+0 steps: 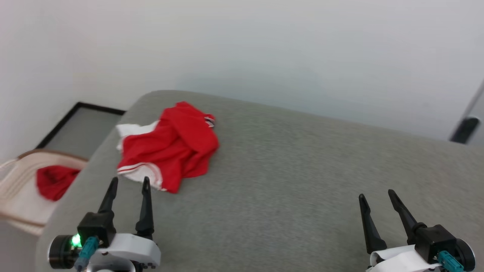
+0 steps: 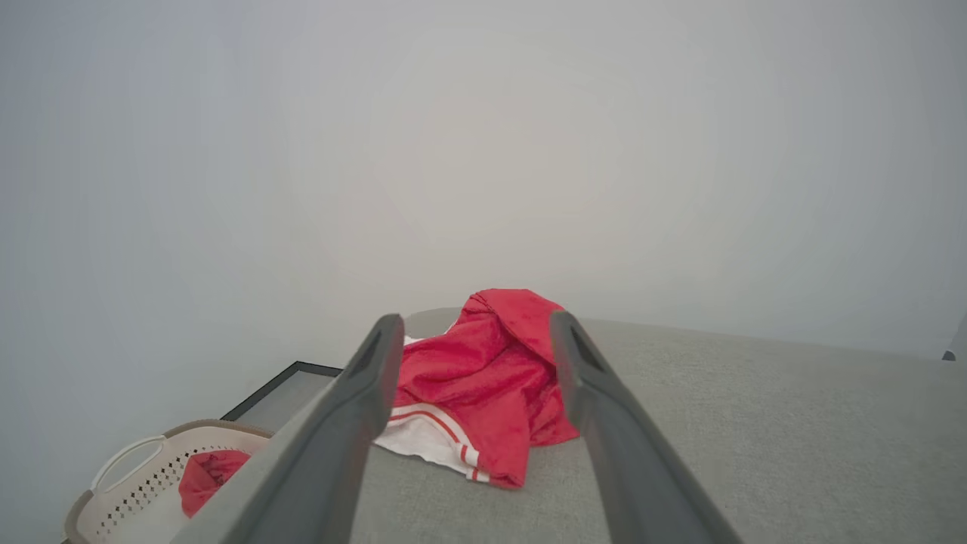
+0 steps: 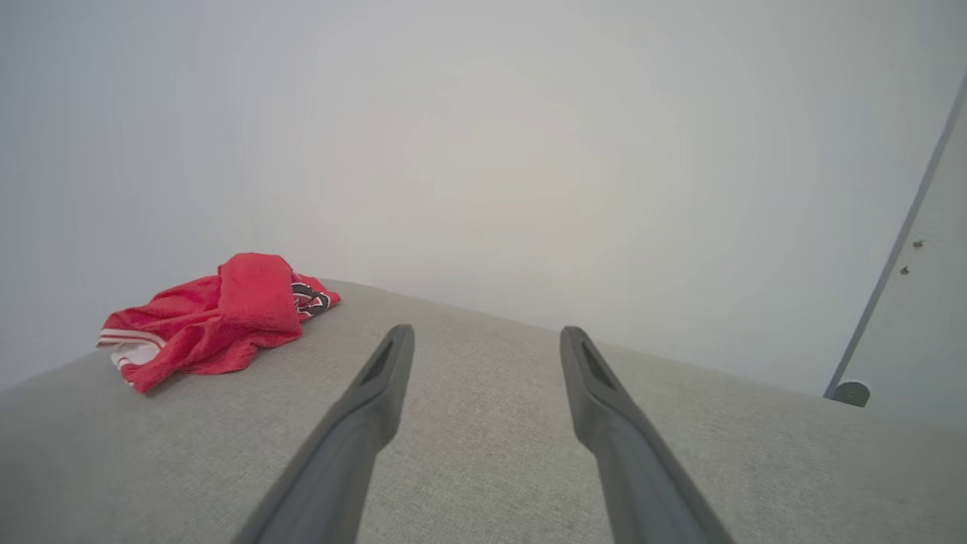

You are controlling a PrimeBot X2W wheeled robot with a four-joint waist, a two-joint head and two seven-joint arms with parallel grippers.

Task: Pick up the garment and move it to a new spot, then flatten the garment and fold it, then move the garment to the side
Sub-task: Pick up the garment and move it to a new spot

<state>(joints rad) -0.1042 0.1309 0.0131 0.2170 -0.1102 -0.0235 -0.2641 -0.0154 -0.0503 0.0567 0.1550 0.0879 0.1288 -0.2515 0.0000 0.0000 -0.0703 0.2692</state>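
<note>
Left pincer (image 1: 129,181): jaws spread fully apart with nothing between them. The fingers point toward the garment and stand near its closest edge, apart from it.
Right pincer (image 1: 376,194): jaws spread fully apart and empty, held over bare counter well apart from the garment.
Garment (image 1: 174,147): red shirt crumpled in a heap on the counter, directly ahead of the left pincer and far off to the left of the right pincer. In the left wrist view it sits framed between the two fingers.
White sleeve (image 2: 423,442): red-striped trim; the part of the garment nearest the left pincer.
Lettering (image 3: 310,298): black-and-white patch on the garment's side toward the right pincer; not legible.
Counter (image 1: 283,170): grey fabric-covered top with a rounded corner, lying under both pincers.
Basket (image 1: 17,196): pale and perforated, to the outer left of the left pincer and lower than the counter top. It holds a red cloth (image 1: 53,181).
Dark-framed panel (image 1: 81,128): beyond the basket, left of the garment.
</note>
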